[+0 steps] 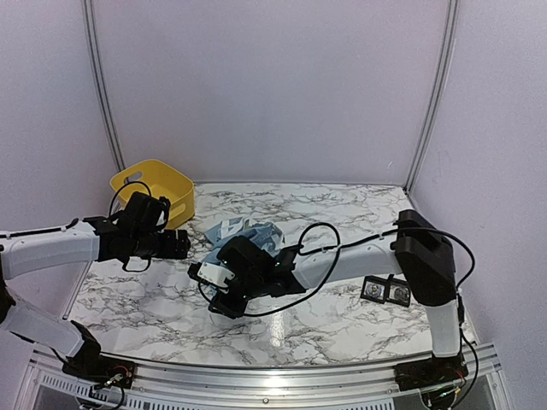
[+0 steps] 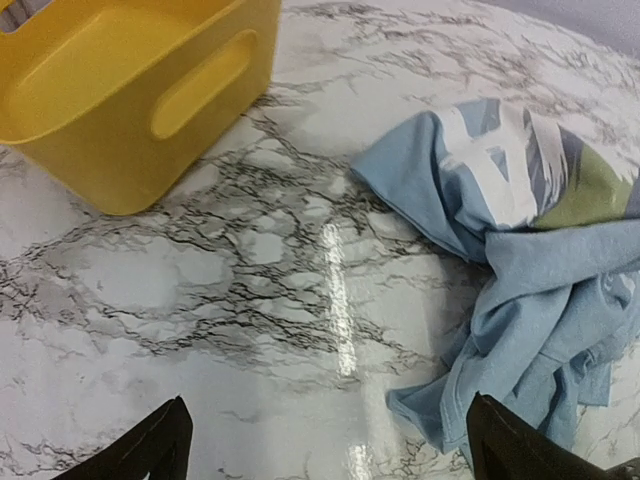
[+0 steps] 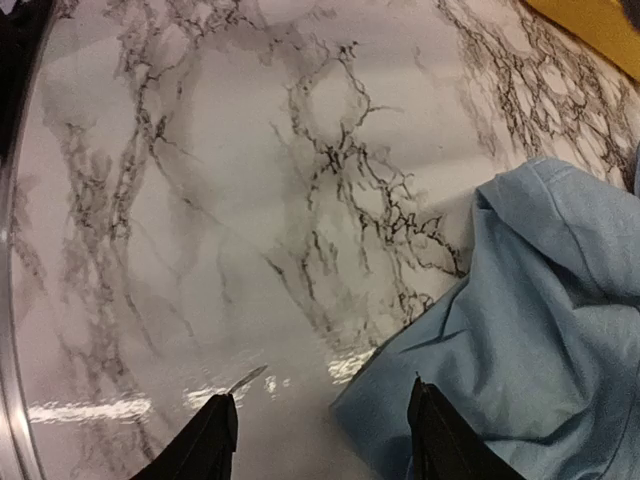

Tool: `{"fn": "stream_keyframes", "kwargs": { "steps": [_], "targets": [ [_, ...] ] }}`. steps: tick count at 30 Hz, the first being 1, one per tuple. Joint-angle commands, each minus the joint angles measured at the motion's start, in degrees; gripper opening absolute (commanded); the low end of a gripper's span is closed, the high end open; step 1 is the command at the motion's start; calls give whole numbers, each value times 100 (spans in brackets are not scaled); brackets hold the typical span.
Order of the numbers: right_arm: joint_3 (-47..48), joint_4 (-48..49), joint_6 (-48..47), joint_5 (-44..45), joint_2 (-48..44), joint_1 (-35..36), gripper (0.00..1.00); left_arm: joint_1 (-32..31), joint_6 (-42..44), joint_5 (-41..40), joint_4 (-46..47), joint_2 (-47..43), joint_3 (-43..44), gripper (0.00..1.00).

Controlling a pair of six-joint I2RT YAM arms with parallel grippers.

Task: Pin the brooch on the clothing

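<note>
Blue clothing (image 1: 252,235) crumpled at centre of desk (image 1: 342,329), no brooch seen on it. Left fingers (image 1: 181,245) wide, empty, over bare marble beside it. Right fingers (image 1: 226,303) part-spread above near hem, nothing gripped. Step, likely: laying cloth out. Next: pinch hem, draw flat.

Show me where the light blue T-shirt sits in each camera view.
Top external: T-shirt crumpled near the picture centre, partly behind the right arm.
Left wrist: T-shirt fills the right side.
Right wrist: T-shirt in the lower right.
Shared landmark: the yellow basket, seen in all three.
</note>
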Motion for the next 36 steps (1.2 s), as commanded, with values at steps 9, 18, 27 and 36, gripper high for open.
{"fn": "stream_keyframes", "kwargs": {
  "steps": [9,18,27,36],
  "targets": [
    [-342,-328,132,355,273,-198,0,807,-180,257,213,-939,-244,99],
    [-2547,-578,385,-226,-2691,-1195,0,770,147,1310,852,-492,-276,93],
    [-2274,-919,473,-517,-4781,-2488,0,493,119,1990,1258,1307,548,93],
    [-1016,-1054,461,-635,-4456,-3279,0,228,734,2265,1298,3089,1920,96]
  ]
}}
